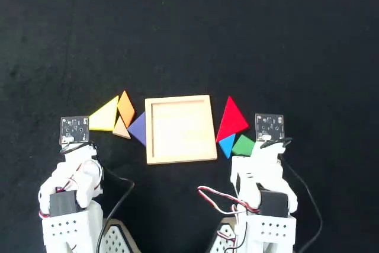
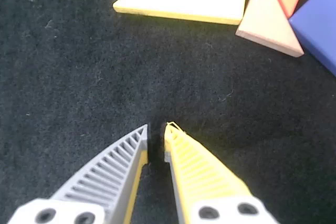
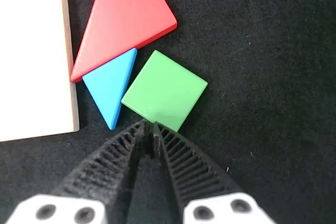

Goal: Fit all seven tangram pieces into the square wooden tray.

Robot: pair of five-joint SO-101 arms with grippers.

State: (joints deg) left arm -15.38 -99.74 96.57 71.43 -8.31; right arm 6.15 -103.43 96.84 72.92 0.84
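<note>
"Where's the square wooden tray (image 1: 180,159)?"

"Flat in the middle of the black bench (image 1: 189,39), between the two arms. All seven pieces lie outside it, on the cloth."

"How are they split?"

"Four on the left. The yellow triangle (image 1: 106,115) is farthest out, with the orange piece (image 1: 125,108) against it and the small tan triangle (image 1: 121,128) tucked below. The purple triangle (image 1: 139,128) is up against the tray's left side. On the right are the red triangle (image 1: 231,118), with its lower corner at the tray's edge, and the blue triangle (image 1: 226,144) under it. The green square (image 1: 243,144) is just beside the blue one."

"And the arms?"

"Both are folded back over their bases at the near edge of the bench, wrists tipped down toward the cloth. The left arm (image 1: 74,176) sits just short of the yellow triangle. The right arm (image 1: 263,173) sits right behind the green square."

"Holding anything?"

"No. The left arm's fingers (image 2: 194,171) are drawn together with only a sliver between the tips. They grip nothing and point at bare cloth, near the yellow triangle but apart from it. The right arm's fingers (image 3: 105,171) are closed as well and empty, with the tips right at the green square's near edge. I can't tell whether they touch it."
</note>
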